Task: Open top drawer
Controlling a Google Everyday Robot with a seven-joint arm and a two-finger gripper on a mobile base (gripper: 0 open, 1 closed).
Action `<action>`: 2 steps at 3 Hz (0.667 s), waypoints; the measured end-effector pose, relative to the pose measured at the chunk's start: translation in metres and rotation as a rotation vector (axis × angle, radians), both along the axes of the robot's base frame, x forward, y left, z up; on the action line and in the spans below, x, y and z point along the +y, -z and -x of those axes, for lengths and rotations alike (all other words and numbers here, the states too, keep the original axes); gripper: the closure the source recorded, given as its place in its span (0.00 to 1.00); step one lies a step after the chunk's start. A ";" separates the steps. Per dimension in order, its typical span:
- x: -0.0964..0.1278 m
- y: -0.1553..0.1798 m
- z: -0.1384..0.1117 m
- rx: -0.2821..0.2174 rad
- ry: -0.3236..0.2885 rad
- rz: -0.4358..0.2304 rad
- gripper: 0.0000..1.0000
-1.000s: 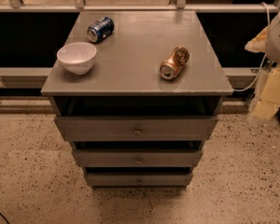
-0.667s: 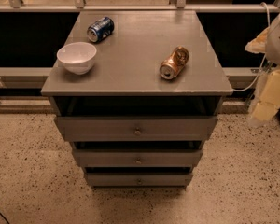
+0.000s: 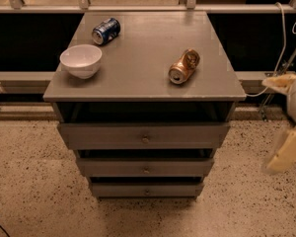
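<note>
Grey-painted top drawer [image 3: 187, 135] looks shut, just under the cabinet [image 3: 138, 78] top. Approach stage, I judge: the gripper [image 3: 285, 154] hangs at the right edge, well apart, its grip open. Next it must reach the round knob [image 3: 145, 139]. White bowl [image 3: 81, 60], blue can [image 3: 106, 30] and crushed copper can [image 3: 183, 66] lie on top, blocking nothing.

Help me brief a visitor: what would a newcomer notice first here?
The grey cabinet stands centre, its top drawer uppermost of three fronts. On top sit a white bowl at left, a blue can lying behind it, and a copper can lying at right. The gripper hangs at the right edge, clear of the cabinet.
</note>
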State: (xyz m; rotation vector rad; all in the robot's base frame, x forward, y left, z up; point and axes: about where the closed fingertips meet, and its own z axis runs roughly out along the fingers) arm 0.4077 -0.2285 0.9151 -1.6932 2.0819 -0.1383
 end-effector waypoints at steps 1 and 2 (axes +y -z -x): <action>0.002 0.003 -0.007 -0.064 -0.045 -0.002 0.00; 0.020 0.012 -0.010 -0.121 -0.072 -0.052 0.00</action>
